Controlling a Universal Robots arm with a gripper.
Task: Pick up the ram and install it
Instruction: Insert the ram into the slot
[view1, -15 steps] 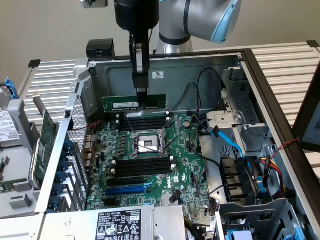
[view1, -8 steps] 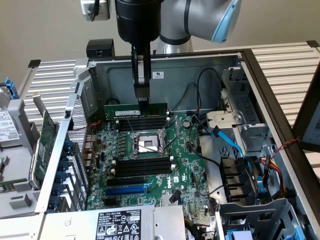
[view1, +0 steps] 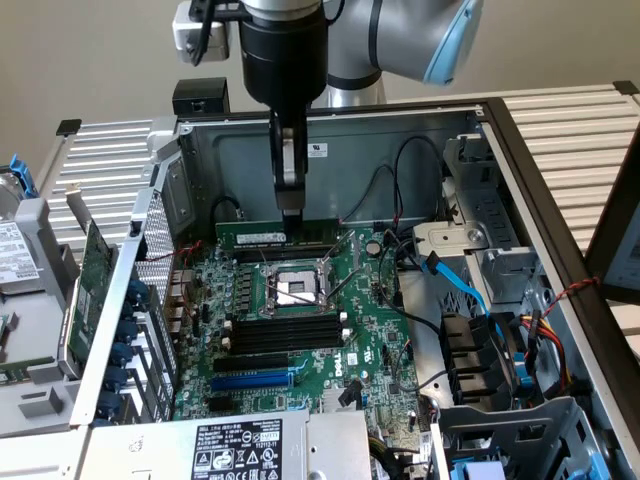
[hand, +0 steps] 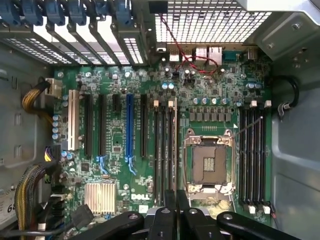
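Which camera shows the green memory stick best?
The exterior view: the ram shows its long green face and white label, upright in the gripper. The wrist view catches the ram edge-on, as a thin strip.

There was one ram (view1: 250, 237), one motherboard (hand: 150, 181), one socket (hand: 209, 165), one blue slot (hand: 129, 125), one white slot (hand: 76, 120), one finned heatsink (hand: 100, 196) and one expansion card (view1: 95, 265).

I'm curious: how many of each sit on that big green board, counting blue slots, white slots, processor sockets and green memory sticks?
Blue slot: 1
White slot: 1
Processor socket: 1
Green memory stick: 0
Total: 3
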